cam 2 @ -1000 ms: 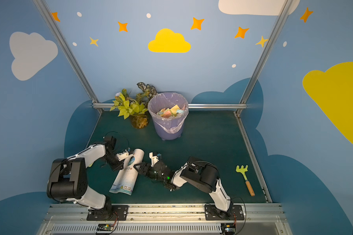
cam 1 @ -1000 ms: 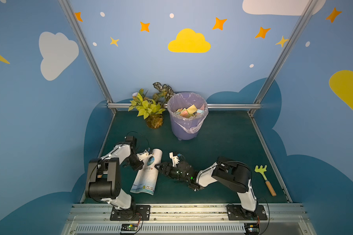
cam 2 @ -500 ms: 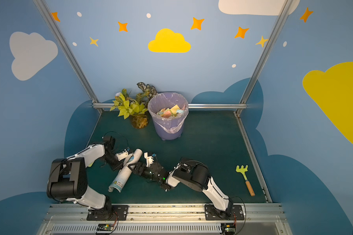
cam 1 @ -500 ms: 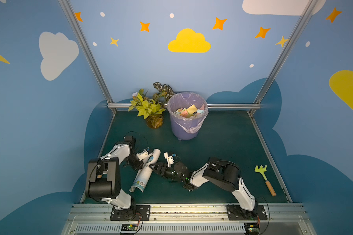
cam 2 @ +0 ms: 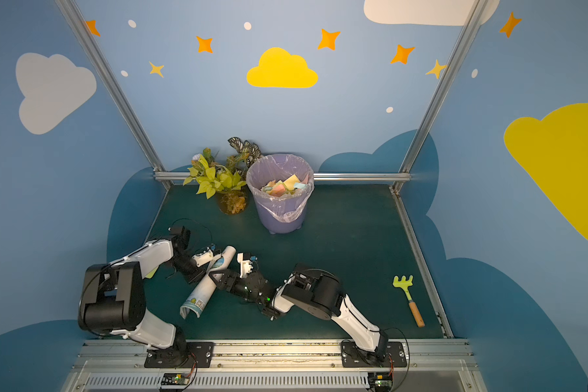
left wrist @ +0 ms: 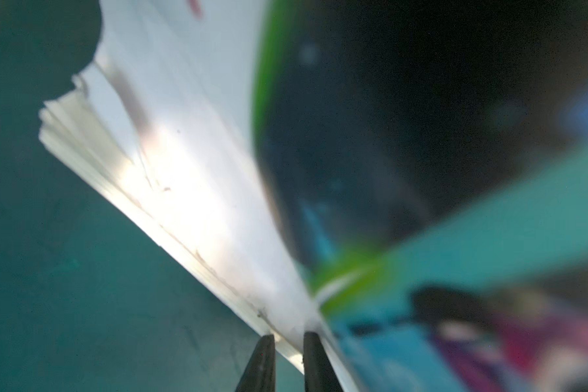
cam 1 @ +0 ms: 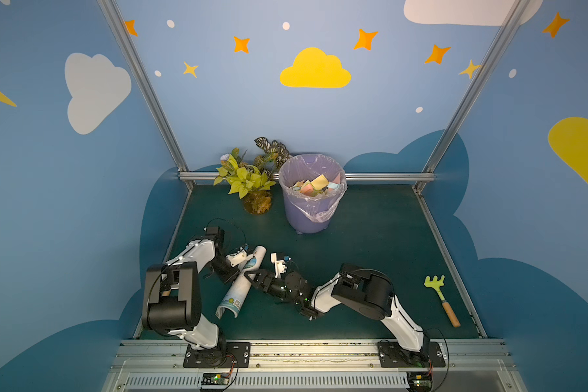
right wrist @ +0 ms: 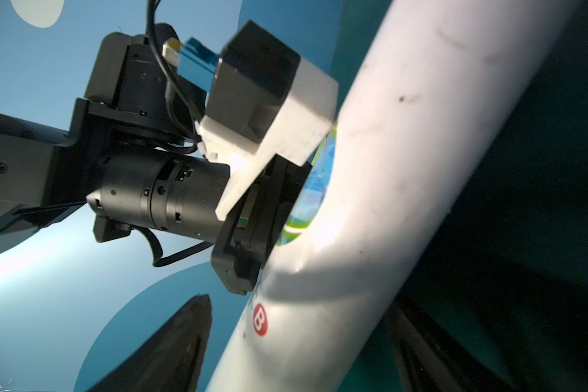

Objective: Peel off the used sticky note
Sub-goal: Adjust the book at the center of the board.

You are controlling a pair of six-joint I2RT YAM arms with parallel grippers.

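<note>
A white booklet (cam 1: 241, 288) (cam 2: 204, 288) lies curled into a roll on the green table, front left. My left gripper (cam 1: 241, 271) (left wrist: 289, 339) is shut on the edge of its pages near the far end. In the left wrist view the paper edge sits between the two fingertips. My right gripper (cam 1: 252, 275) (right wrist: 299, 305) stands open astride the roll's middle, one finger (right wrist: 184, 339) clear of the paper. No sticky note shows on the booklet. A yellow-green sliver (cam 2: 151, 272) peeks out under the left arm; I cannot tell what it is.
A lilac bin (cam 1: 309, 210) lined with a bag and holding several coloured paper notes stands at the back middle. A potted plant (cam 1: 252, 180) is to its left. A green toy rake (cam 1: 442, 298) lies at the front right, near the metal frame rail.
The booklet has curled from a wide, loosely open shape into a narrow roll. My right gripper slid left up to it and opened wider. The left gripper kept its hold.
</note>
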